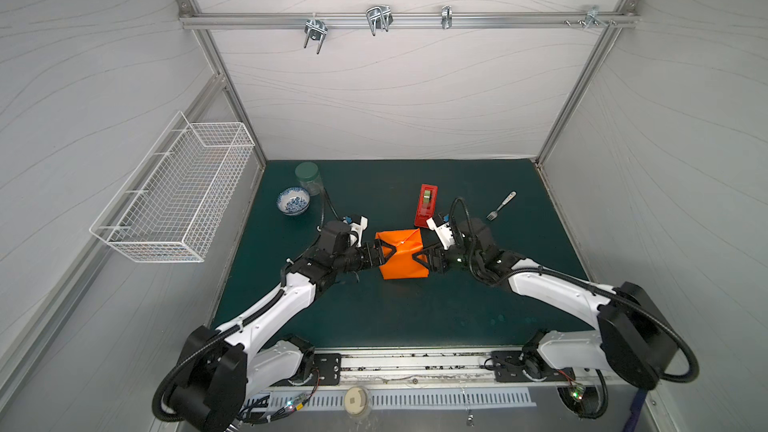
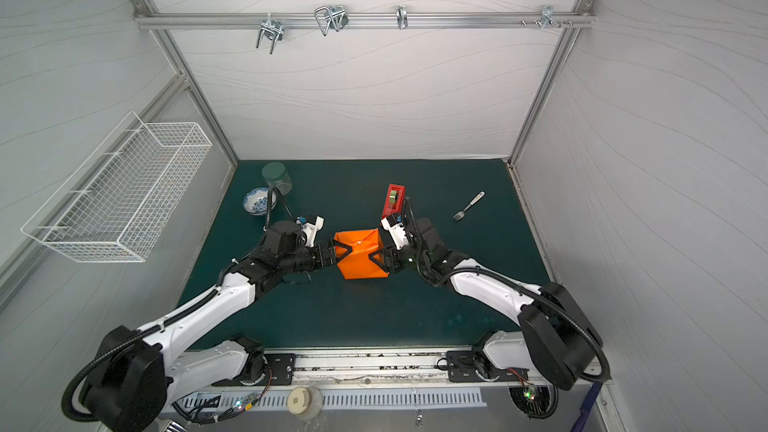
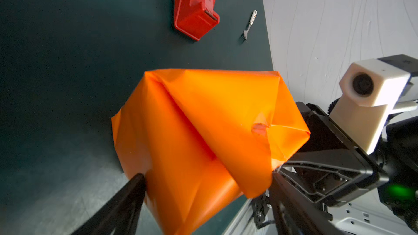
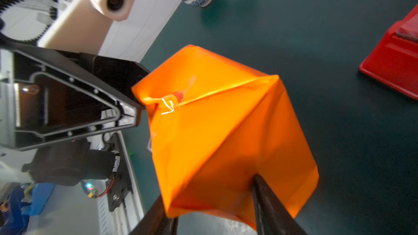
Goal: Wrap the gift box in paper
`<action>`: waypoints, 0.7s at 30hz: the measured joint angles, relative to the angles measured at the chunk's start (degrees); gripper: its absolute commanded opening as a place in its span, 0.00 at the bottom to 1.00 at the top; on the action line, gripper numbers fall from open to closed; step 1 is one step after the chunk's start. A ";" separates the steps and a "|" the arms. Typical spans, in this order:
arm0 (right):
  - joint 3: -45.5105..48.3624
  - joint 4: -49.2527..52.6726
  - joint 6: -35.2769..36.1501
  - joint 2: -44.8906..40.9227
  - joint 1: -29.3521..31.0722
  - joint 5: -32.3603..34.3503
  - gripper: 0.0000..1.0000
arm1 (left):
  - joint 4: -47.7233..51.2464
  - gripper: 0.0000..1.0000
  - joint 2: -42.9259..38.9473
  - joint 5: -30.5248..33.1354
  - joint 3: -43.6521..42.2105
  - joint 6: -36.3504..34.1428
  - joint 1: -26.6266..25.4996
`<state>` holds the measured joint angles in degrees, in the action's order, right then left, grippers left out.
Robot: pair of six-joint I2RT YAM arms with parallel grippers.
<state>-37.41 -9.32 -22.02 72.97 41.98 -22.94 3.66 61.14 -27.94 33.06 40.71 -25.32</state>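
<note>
The orange paper is folded all round a blocky parcel at the middle of the green mat; the gift box is hidden inside it. A bit of clear tape sits where the folds meet on top. My left gripper straddles the parcel's left end, its fingers pressed against the paper. My right gripper clamps the right end, and its fingers dent the paper. The parcel sits tilted between the two grippers.
A red tape dispenser stands just behind the parcel, close to my right wrist. A fork lies at the back right. A blue-patterned bowl and a green-lidded jar stand at the back left. A wire basket hangs on the left wall.
</note>
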 measured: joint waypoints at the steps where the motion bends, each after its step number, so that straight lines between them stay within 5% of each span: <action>1: -0.07 0.35 -0.79 -0.44 0.26 -0.24 0.53 | 0.66 0.89 -1.03 0.26 -0.22 0.37 -0.09; 5: -3.30 3.39 -3.17 3.06 0.66 -0.20 0.54 | 2.14 0.89 -0.37 2.16 0.59 0.20 0.20; 14: -16.57 10.56 -7.41 18.38 -4.48 -0.76 0.63 | 3.48 0.93 15.78 3.67 11.89 -2.86 6.25; 18: -18.43 14.84 -6.08 16.72 -10.23 -0.17 0.66 | 5.27 0.95 16.87 6.58 15.39 -5.86 9.03; 21: -16.61 19.39 -2.10 9.60 -13.77 6.69 0.68 | 5.46 0.95 12.61 11.02 13.99 -8.09 10.86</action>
<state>-54.02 10.07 -24.12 82.56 28.21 -16.25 9.13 73.76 -16.93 47.05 32.62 -14.46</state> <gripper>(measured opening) 0.669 0.951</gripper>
